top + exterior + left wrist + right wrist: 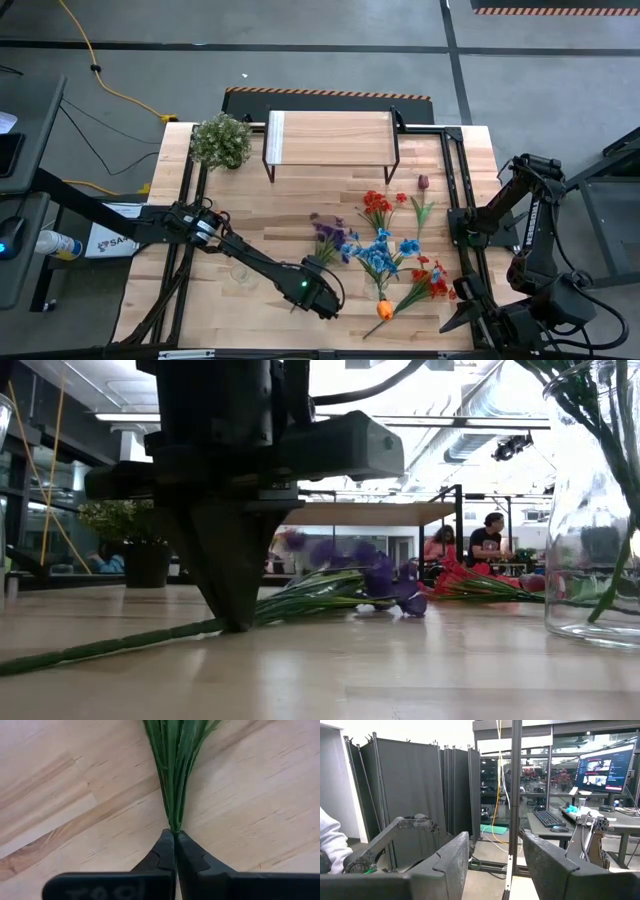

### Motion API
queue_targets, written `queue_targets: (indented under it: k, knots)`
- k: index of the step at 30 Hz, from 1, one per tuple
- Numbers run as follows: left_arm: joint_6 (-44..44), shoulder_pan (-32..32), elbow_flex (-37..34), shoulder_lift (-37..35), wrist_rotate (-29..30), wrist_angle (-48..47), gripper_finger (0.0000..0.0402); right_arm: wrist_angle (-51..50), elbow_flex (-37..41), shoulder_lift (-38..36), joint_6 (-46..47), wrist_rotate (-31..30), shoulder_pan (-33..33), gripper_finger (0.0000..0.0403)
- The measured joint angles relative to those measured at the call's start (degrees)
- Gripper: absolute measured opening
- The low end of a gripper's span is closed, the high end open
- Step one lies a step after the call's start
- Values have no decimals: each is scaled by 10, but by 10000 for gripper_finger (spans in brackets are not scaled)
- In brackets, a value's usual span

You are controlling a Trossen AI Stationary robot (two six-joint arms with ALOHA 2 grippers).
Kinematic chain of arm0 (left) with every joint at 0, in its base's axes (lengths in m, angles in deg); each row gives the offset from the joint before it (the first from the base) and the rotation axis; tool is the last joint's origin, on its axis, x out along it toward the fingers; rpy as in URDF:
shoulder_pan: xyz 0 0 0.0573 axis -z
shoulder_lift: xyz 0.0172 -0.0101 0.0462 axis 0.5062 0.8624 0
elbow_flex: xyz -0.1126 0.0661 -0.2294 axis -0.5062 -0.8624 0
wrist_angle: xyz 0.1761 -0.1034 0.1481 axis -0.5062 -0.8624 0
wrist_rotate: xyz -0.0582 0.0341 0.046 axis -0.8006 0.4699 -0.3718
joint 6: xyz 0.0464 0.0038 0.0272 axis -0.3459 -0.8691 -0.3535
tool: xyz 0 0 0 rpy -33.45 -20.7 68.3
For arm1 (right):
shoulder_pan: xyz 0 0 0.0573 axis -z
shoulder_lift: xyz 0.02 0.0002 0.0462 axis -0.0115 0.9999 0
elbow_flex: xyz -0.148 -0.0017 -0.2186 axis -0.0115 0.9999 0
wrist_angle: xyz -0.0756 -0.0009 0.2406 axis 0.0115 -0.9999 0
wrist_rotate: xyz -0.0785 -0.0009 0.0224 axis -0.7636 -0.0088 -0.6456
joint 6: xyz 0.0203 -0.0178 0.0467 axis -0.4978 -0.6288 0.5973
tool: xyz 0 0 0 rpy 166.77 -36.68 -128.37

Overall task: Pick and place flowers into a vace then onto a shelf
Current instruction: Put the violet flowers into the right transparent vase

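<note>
A potted plant (221,140) stands at the table's (250,200) back left corner, just left of the shelf (328,137), which sits along the back edge with nothing on its plank top. The left gripper (322,297) reaches low over the front middle of the table, its fingers pinched tight on the stem end of the purple flower (327,236), whose bloom lies toward the centre; in the left wrist view the green stems (172,775) fan out from between the closed tips. A clear glass vase (240,274) stands on the table beside the left arm. To the right blue blooms stand in another glass vase, and the other flowers (385,250) lie on the tabletop: red ones, a dark tulip (422,183) near the shelf's right leg, an orange tulip (384,310) by the front edge. The right gripper (495,865) waits at the front right corner, fingers apart and holding nothing.
</note>
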Motion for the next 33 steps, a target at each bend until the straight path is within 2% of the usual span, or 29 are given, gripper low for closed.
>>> queue_targets:
  k: [13,21,33]
  knots:
    - [16,1,0,-8,-25,-36,34,0,0,0,0,0,0,167]
    - [46,3,-6,-25,-44,-124,34,0,0,0,0,0,0,158]
    - [69,6,-4,-37,-11,-131,34,0,0,0,-9,-11,0,162]
